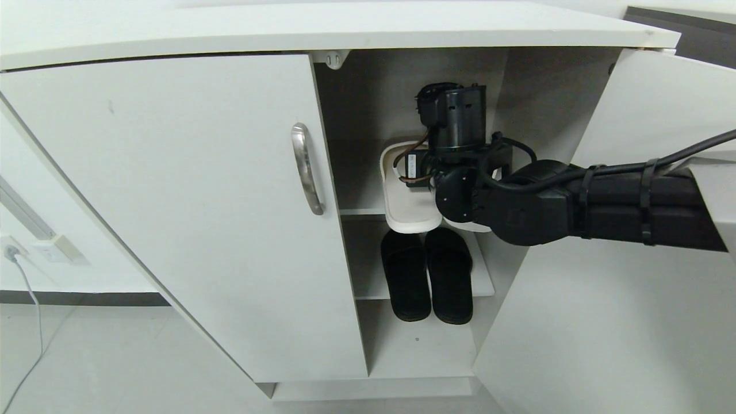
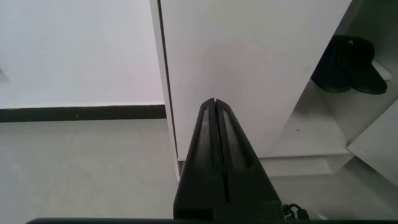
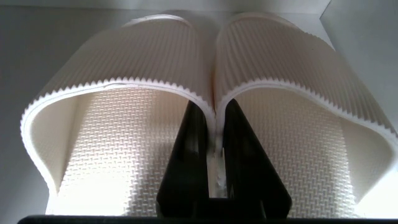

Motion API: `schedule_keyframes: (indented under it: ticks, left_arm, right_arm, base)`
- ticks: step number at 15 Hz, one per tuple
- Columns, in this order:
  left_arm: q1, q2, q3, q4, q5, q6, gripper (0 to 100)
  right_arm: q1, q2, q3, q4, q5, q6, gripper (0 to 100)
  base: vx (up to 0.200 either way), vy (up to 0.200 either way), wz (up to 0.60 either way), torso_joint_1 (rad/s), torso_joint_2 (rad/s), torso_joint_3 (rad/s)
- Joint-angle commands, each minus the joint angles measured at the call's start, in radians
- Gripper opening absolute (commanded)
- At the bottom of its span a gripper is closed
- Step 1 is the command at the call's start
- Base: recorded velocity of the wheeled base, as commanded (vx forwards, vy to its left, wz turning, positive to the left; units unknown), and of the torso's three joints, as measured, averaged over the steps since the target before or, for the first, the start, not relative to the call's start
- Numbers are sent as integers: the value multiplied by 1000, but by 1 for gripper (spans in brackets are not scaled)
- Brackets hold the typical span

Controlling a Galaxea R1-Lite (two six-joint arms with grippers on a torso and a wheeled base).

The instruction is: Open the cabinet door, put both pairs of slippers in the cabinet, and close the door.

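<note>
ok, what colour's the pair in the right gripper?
Cream-white slippers with ribbed straps; best in the right wrist view.

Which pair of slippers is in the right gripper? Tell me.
The white pair, its inner edges pinched by the right gripper; the black pair lies untouched on the shelf below it.

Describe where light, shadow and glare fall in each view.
Head view: the cabinet is shadowed in its upper interior, black slippers lit below. Right wrist view: glare on the insoles of the white slippers. Left wrist view: even light on the closed door.
</note>
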Motion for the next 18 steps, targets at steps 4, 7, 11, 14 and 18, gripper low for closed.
schedule_keyframes:
  ticks: [4, 7, 11, 14, 18]
  left_arm:
    - [0, 1, 0, 0, 1, 0, 0]
    - [0, 1, 0, -1, 1, 0, 0]
    - [0, 1, 0, 0, 1, 0, 0]
    - [0, 1, 0, -1, 1, 0, 0]
    - [0, 1, 0, -1, 1, 1, 0]
  right_arm:
    - [2, -1, 6, 2, 0, 1, 100]
    - [25, -39, 61, 7, 0, 1, 100]
    - [74, -131, 164, -6, -12, 15, 100]
    - [109, -231, 281, -12, -9, 32, 100]
    - [220, -421, 583, -21, 9, 132, 100]
  base:
    - [0, 0, 0, 0, 0, 0]
    - [0, 0, 0, 0, 0, 0]
    - [0, 0, 0, 0, 0, 0]
    - [0, 0, 0, 0, 0, 0]
    - [0, 0, 0, 0, 0, 0]
